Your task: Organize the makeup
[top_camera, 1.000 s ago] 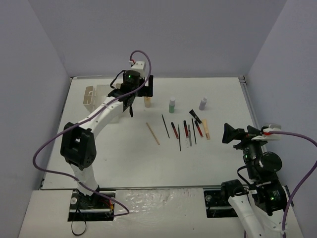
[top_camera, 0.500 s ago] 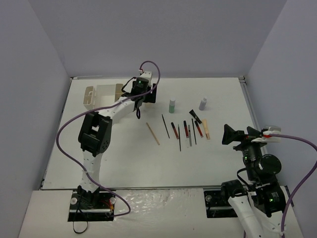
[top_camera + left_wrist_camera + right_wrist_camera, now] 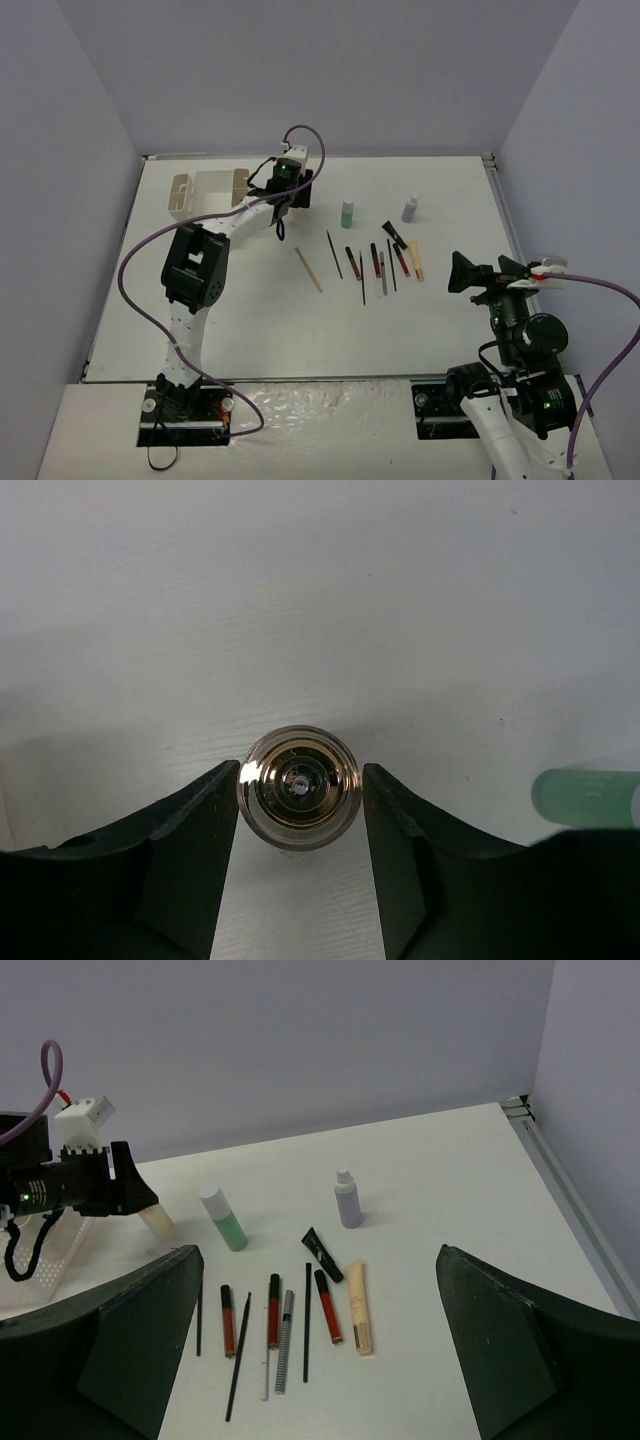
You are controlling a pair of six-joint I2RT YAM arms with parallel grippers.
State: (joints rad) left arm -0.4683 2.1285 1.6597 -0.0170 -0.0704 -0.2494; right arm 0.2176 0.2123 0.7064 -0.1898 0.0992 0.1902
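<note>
2 left fingers [image 3: 190, 850]: spread to either side of the amber bottle [image 3: 300, 785]. The left one looks about touching the cap and a sliver of table shows at the right one, so I read them as not clamped.
Left gripper [image 3: 300, 780]: pointing down over the bottle at the far left-centre of the table [image 3: 250, 320].
Amber bottle: on the table just right of the box [image 3: 180, 195], not in it. It's hidden under the gripper from above.
Right gripper [image 3: 480, 270]: spread wide, holding nothing, hanging near the right edge well away from the work.
Risk 1: the cap is round and glossy, so an uneven squeeze could squirt it out or tip the bottle.
Risk 2: the right wrist view suggests the bottle leans. If so, I'd expect it to twist as the fingers meet.
Risk 3: a swing right would meet the green bottle [image 3: 347, 211], which stands apart but is the nearest thing that side.
Risk 4: carrying low toward the box could catch its wall.
Room: the box is close on the left and the table's back edge close behind.
Open ground: bare table toward me, with the pencils [image 3: 375, 262] lying right of that path.
Grey bottle [image 3: 409, 208]: far right, no concern.
</note>
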